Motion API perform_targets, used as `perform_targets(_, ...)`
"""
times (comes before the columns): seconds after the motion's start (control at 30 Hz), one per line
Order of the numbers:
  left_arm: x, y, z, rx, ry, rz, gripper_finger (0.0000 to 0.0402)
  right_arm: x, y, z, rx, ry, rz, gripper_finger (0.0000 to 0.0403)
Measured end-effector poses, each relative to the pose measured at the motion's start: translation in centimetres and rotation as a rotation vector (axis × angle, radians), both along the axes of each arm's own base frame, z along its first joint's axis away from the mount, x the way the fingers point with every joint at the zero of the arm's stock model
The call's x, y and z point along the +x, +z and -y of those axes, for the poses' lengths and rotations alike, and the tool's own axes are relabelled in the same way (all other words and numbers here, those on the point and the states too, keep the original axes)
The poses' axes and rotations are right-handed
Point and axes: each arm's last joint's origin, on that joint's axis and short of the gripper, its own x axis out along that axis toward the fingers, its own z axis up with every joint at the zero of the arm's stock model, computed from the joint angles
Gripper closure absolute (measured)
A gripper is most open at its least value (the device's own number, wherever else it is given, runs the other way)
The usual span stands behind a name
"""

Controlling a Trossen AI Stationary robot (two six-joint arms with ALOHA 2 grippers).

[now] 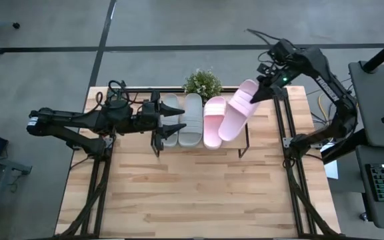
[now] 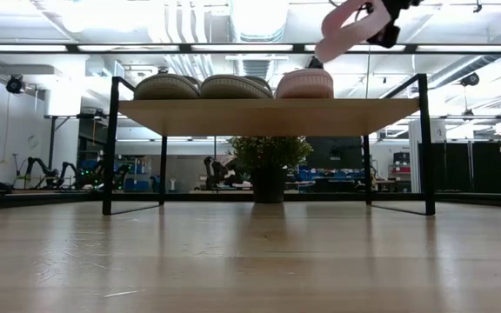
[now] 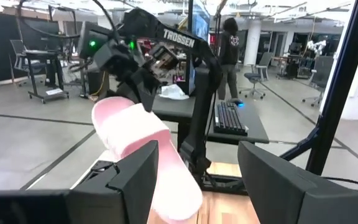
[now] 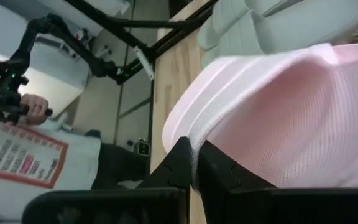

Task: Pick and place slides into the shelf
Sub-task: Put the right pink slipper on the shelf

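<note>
The shelf stands at the table's far side. Two grey-green slides and one pink slide lie flat on its plank, side by side. A second pink slide is raised above the shelf's right part, in my right gripper, which is shut on it. My left gripper is open and level at the shelf's left end, by the leftmost grey-green slide, pointing right. My right gripper pinches the raised pink slide between its two fingers at the right side of its strap. The fingers come from the far right, slanting down. The slide is lifted clear and tilts, its lower end over the shelf beside the other pink slide.
A potted plant stands on the table just behind the shelf's middle. Bare wooden tabletop stretches from the shelf to the near edge. Black frame posts rise at the table's left and right sides. A person stands in the room beyond.
</note>
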Motion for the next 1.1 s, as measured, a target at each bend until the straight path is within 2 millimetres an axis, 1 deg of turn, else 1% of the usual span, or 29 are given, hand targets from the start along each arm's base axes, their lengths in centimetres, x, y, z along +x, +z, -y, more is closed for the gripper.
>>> perform_targets(0.1,0.1,0.0,0.0,-0.001,0.000,0.006,0.0195,-0.7,0.2,-0.8,-0.009,-0.004,0.008,0.0395)
perform_targets(0.27,0.5,-0.2,0.0,0.001,0.000,-0.006,0.0195,-0.9,-0.2,-1.6,0.012,0.008,-0.007,0.0395)
perform_targets(0.43,1.7,-1.1,0.2,0.032,-0.024,-0.037,0.0195,-0.7,-0.4,-1.8,0.014,0.020,-0.009,0.0394)
perform_targets(0.5,2.7,-1.7,0.4,0.089,-0.050,-0.054,0.0195,-0.7,-0.4,-1.8,0.015,0.020,-0.010,0.0394)
perform_targets(0.57,3.6,-2.3,0.5,0.186,-0.051,-0.087,0.0195,-0.7,-0.4,-1.8,0.014,0.020,-0.009,0.0394)
perform_targets(0.63,4.4,-2.2,0.6,0.287,-0.044,-0.100,0.0195,-0.7,-0.4,-1.8,0.013,0.019,-0.008,0.0394)
perform_targets(0.73,5.7,-1.8,0.7,0.430,0.051,-0.121,0.0195,-0.7,-0.3,-1.8,0.029,0.022,0.000,0.0394)
perform_targets(0.77,6.3,-1.6,0.7,0.477,0.102,-0.129,0.0195,-0.7,-0.3,-1.8,0.037,0.026,0.011,0.0394)
perform_targets(0.83,7.7,-1.9,0.5,0.573,0.189,-0.180,0.0195,-0.7,-0.2,-1.9,0.051,0.036,0.034,0.0394)
perform_targets(0.97,11.1,-2.5,0.6,0.754,0.212,-0.248,0.0195,-0.7,-0.1,-1.9,0.060,0.041,0.052,0.0394)
perform_targets(1.1,13.6,-2.3,0.6,0.862,0.303,-0.303,0.0195,-0.7,-0.1,-1.9,0.070,0.041,0.049,0.0394)
